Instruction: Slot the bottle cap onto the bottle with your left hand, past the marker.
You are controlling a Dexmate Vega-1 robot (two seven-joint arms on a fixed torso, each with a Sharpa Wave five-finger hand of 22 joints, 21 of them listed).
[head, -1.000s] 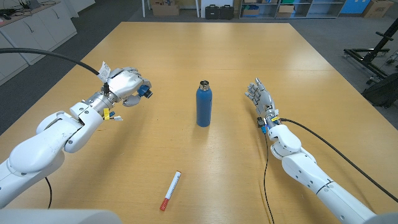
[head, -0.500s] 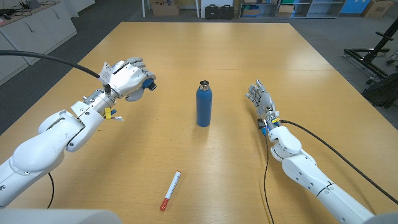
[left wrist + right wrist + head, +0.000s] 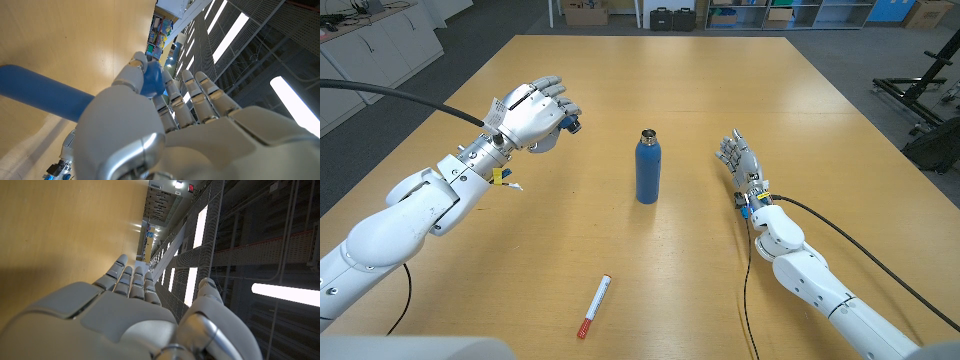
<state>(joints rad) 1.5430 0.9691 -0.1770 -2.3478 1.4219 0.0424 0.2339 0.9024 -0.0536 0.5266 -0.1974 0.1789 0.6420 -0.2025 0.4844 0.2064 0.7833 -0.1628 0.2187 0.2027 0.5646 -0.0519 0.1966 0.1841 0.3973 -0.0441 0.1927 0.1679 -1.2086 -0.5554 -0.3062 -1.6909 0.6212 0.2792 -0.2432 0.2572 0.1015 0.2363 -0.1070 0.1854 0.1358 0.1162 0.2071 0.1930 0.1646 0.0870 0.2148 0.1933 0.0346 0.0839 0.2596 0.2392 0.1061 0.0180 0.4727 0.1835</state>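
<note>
A blue bottle (image 3: 647, 170) stands upright at the table's middle, its mouth uncovered. My left hand (image 3: 533, 113) is raised above the table to the bottle's left and pinches the blue bottle cap (image 3: 568, 123) between thumb and a finger. In the left wrist view the cap (image 3: 151, 80) sits at the fingertips of that hand (image 3: 165, 125), with the bottle (image 3: 45, 95) beyond it. A red and white marker (image 3: 594, 305) lies near the table's front edge, nearer than the bottle. My right hand (image 3: 740, 160) stands on its edge to the bottle's right, fingers apart, holding nothing; the right wrist view shows the hand (image 3: 125, 310) the same way.
The wooden table (image 3: 650, 75) stretches far behind the bottle. A black cable (image 3: 380, 90) runs to my left arm and another (image 3: 860, 250) trails from my right arm. Boxes and shelves (image 3: 670, 14) stand beyond the table's far edge.
My left hand has lifted and moved right and farther out toward the bottle, carrying the cap. The right hand, bottle and marker have stayed put.
</note>
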